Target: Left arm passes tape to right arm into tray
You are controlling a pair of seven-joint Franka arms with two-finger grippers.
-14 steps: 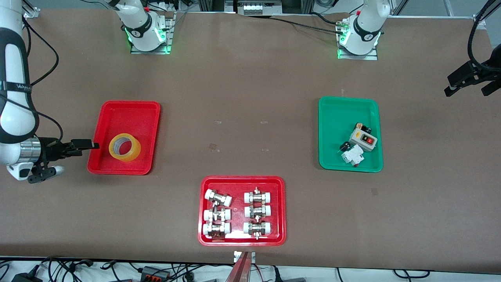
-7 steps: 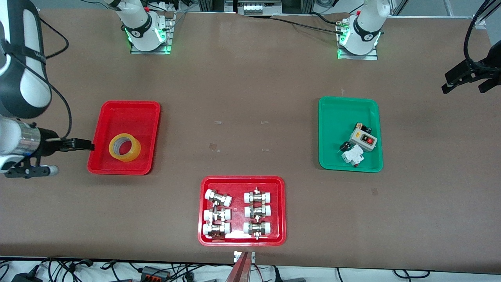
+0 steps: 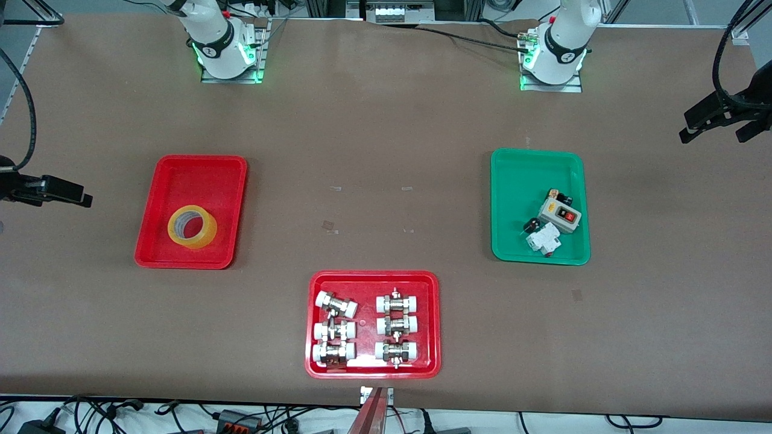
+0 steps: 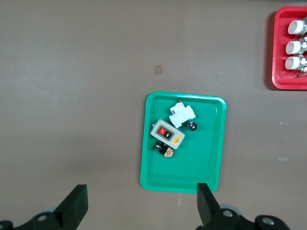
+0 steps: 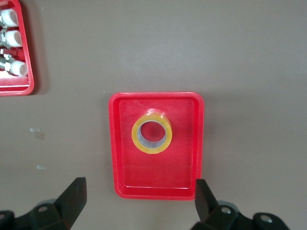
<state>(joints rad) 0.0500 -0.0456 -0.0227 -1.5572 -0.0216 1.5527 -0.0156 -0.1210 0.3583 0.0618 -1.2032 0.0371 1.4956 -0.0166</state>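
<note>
Pulled back to the desk's edges with jaws apart, tape (image 3: 192, 226) lying in tray (image 3: 192, 211): task looks finished, nothing more needed.

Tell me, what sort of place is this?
Probably a robotics lab or test bench: two white robot arm bases bolted to a brown-topped table, plastic sorting trays such as the green tray of electrical switches, and cables along the edge.
</note>
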